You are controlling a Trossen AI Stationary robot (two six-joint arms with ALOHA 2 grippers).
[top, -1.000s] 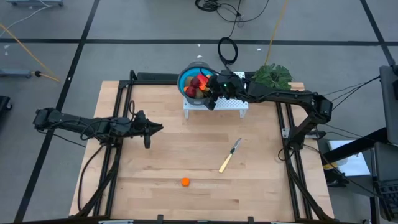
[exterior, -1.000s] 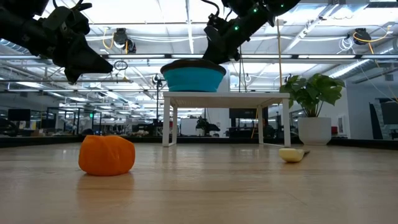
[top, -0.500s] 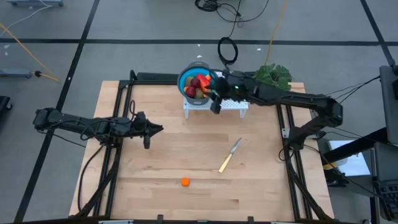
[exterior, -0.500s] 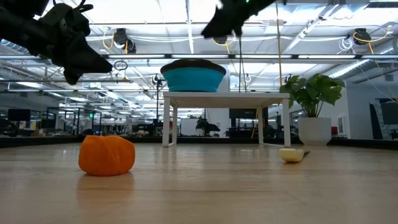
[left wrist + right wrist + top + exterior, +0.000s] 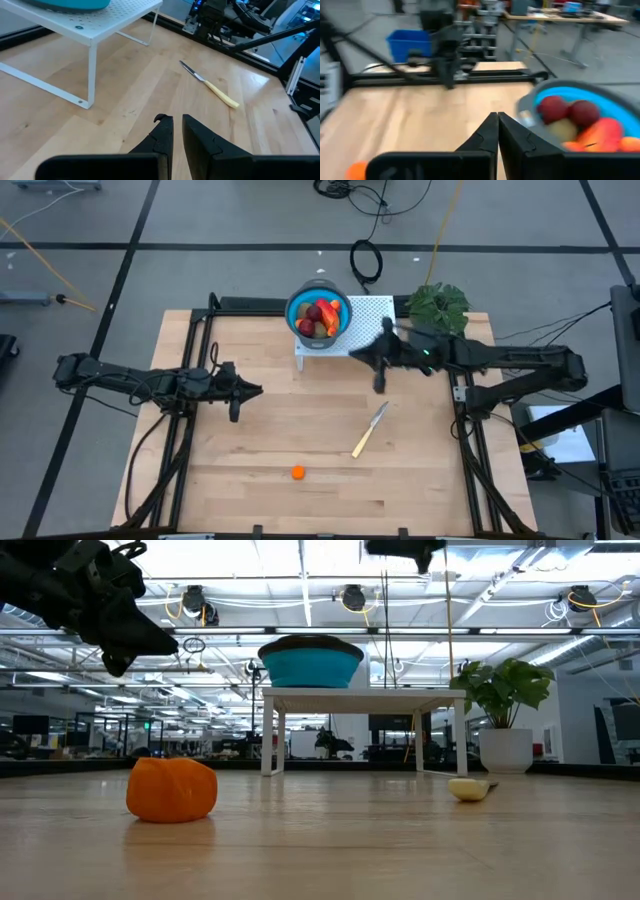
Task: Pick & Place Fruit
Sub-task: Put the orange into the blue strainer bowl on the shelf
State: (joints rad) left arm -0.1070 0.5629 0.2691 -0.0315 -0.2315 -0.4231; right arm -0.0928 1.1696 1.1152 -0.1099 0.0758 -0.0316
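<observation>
A blue bowl (image 5: 319, 315) holds fruit: dark red round pieces (image 5: 570, 111), a long red-yellow piece (image 5: 600, 132) and others. It stands on the left end of a white perforated rack (image 5: 372, 312) at the table's far edge. One small orange fruit (image 5: 297, 472) lies alone on the wood near the front edge. My right gripper (image 5: 354, 356) hovers shut and empty to the right of the bowl, in front of the rack. My left gripper (image 5: 258, 389) waits at the table's left, its fingers nearly together and empty.
A yellow-handled knife (image 5: 368, 430) lies on the wood right of centre. A leafy plant (image 5: 437, 303) stands in a white pot (image 5: 503, 750) at the far right corner. Bare wood stretches between the rack, the knife and the orange fruit (image 5: 172, 789).
My right gripper has drawn back from above the bowl toward the table's right and near edges. It has also risen, up to the top edge of the low view. The bowl now shows whole, its fruit in place.
</observation>
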